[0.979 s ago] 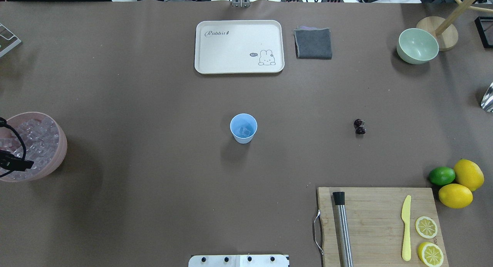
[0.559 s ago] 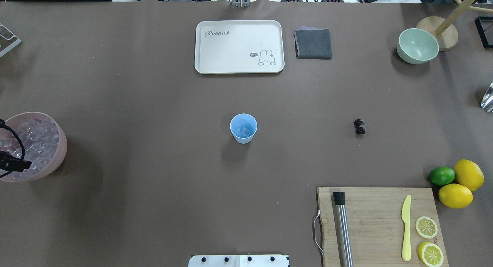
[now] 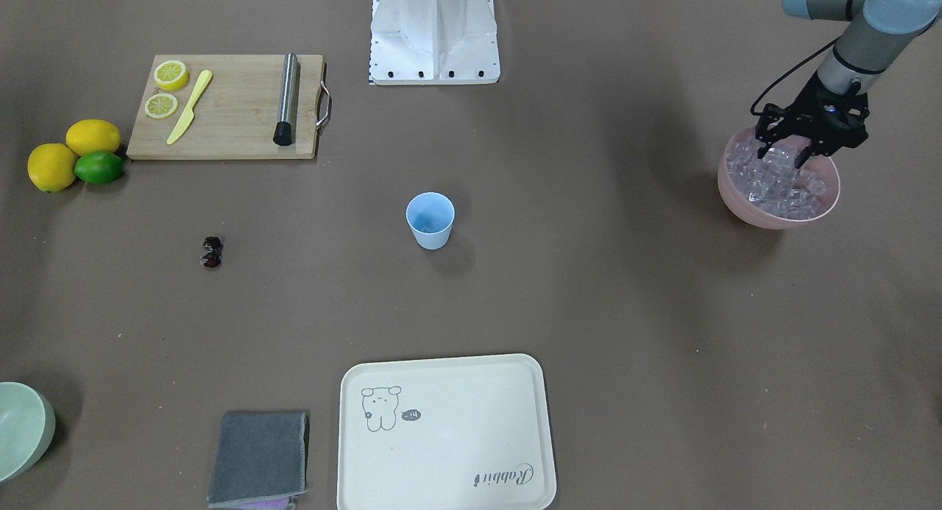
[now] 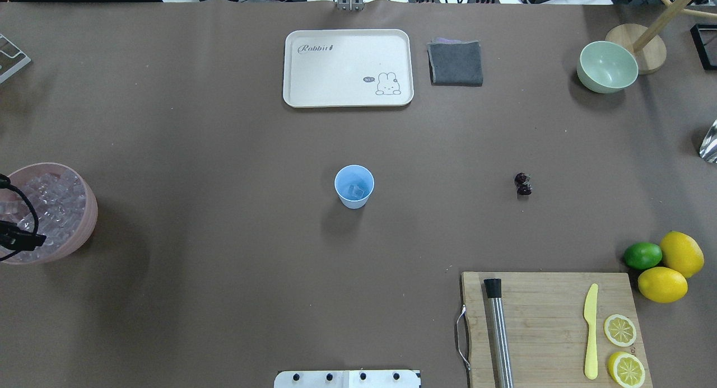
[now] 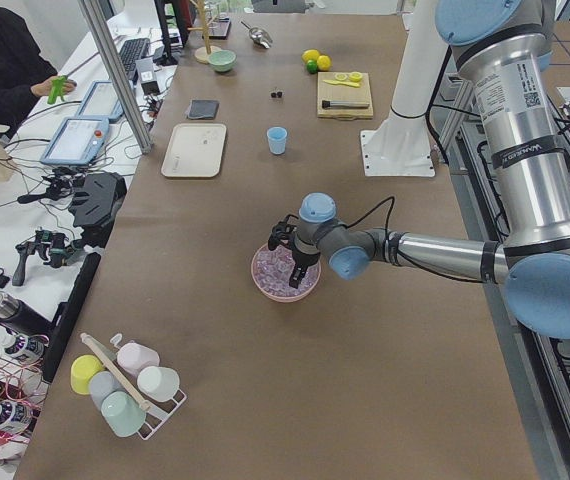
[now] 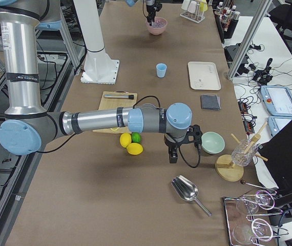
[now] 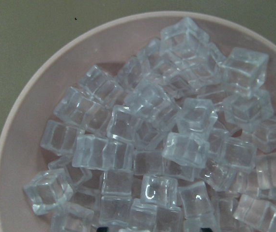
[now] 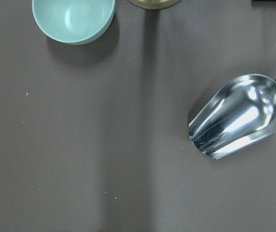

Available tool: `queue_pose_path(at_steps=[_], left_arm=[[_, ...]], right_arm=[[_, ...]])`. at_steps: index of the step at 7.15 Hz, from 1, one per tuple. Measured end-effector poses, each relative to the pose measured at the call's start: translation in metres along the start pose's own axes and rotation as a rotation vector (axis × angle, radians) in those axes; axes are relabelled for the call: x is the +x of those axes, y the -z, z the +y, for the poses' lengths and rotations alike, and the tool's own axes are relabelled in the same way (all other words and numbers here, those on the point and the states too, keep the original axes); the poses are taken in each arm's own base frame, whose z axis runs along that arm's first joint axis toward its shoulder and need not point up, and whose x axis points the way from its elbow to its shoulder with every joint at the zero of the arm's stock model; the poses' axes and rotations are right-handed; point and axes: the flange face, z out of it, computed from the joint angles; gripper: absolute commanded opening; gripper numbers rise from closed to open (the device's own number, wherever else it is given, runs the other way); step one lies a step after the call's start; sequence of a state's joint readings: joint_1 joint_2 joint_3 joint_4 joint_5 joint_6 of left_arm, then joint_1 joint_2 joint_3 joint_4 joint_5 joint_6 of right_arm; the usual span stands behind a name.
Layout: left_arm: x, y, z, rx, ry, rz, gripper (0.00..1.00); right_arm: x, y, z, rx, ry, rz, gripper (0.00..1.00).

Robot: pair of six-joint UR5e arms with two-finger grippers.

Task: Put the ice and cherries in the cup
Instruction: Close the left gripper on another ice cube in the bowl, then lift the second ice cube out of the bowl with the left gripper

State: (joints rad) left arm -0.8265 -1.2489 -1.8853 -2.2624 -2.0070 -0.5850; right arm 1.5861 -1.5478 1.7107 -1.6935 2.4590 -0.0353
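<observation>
The left end effector (image 3: 784,155) hangs with fingers spread, ice (image 7: 147,145) heaped directly beneath; right end effector (image 6: 172,156): wide open.

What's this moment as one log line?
left gripper: open over ice in pink bowl | cup: holds ice | cherries: on table | right gripper: open

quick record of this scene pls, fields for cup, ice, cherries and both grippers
cup: upright mid-table, an ice cube inside
ice: heaped in the pink bowl on the robot's left
cherries: on the table, apart from the cup, toward the robot's right
left gripper: open, low over the heap
right gripper: near the green bowl and the scoop; open
not yet done: cherries in cup
</observation>
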Motion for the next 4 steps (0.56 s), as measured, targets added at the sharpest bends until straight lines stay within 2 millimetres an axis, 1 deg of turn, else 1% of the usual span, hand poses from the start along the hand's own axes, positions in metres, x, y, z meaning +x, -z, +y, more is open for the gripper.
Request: queue_pose_path(at_steps=[4], left_arm=[[0.0015,-0.0028,0.0011,-0.003,-0.006,-0.006,0.7]], right_arm=[[-0.0006,0.0005,0.0003,0.001,0.001,0.0,1.0]])
